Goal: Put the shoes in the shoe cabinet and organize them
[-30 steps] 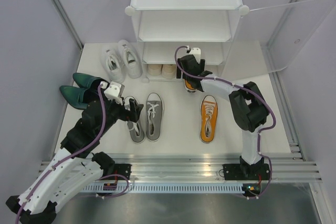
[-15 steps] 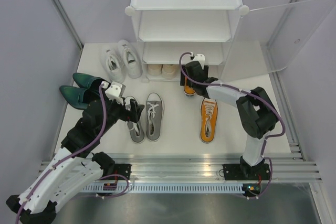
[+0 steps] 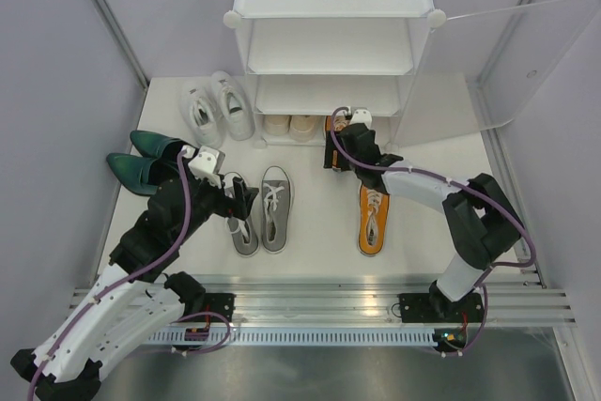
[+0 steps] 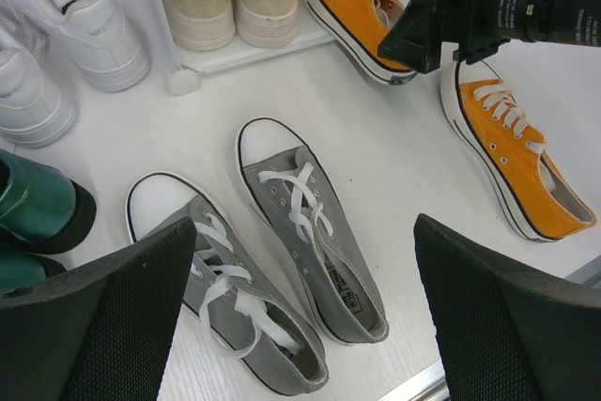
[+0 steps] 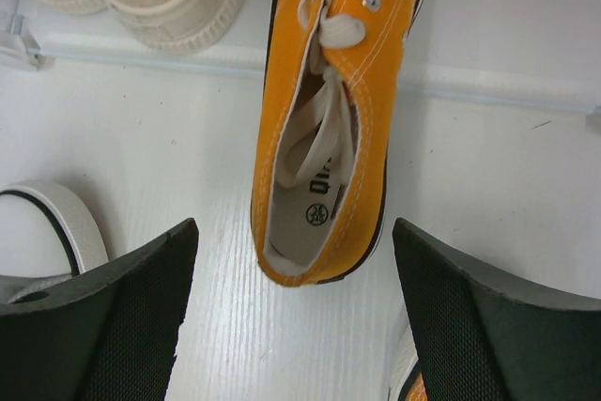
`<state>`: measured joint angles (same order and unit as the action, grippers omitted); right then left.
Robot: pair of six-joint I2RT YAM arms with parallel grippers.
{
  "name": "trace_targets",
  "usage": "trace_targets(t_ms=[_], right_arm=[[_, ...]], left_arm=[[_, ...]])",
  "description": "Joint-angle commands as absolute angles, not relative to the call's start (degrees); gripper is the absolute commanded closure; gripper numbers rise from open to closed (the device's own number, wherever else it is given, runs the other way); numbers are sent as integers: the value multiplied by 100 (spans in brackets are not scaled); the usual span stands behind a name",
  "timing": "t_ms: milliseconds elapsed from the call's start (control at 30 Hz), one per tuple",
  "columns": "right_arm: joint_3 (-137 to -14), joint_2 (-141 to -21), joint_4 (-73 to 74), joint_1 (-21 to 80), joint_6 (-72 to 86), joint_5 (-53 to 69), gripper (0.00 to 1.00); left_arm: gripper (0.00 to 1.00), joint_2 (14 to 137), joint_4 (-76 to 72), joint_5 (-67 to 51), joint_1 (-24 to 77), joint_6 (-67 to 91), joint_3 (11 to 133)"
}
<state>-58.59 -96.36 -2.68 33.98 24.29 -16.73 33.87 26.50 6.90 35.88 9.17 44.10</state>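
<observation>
Right pincer (image 5: 293, 232) agape over orange canvas lace-up (image 5: 371, 91), white-laced, black-edged sole, toe in cabinet (image 3: 329, 44), left pincer (image 4: 305, 227) agape.

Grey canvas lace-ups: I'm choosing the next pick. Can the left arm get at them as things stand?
Probably yes. The left pincer hangs open right above the grey canvas lace-ups, with nothing between them; the green pointed shoes and the right arm stand off to the sides.

Pale lilac walls (image 3: 56, 91), white tabletop (image 3: 324, 223), silver metal rail (image 3: 319, 293) along its near edge, soft even light
</observation>
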Motion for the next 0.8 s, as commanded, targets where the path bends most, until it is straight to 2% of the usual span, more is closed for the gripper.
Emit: trace_targets(t_ms=[0,267,467,633,767], right_arm=[[-5731,-9571,-448,3542,2566,-1678,12],[-5783,-10010,-439,3648,2681,-2232,12],[-5950,-10292,-360,3647,2830,-2706,17],[-6108,-10459,-404,3647,2830,-2768,32],[-6266,-10529,-439,3647,2813,-2856,54]], left_arm=[[0,3410,2540,606,3621,835,4605],[0,3454,2540,571,3621,826,4597],[0,3498,2549,545,3621,809,4597],[0,3516,2531,510,3621,809,4597],[0,3524,2540,510,3621,809,4597]])
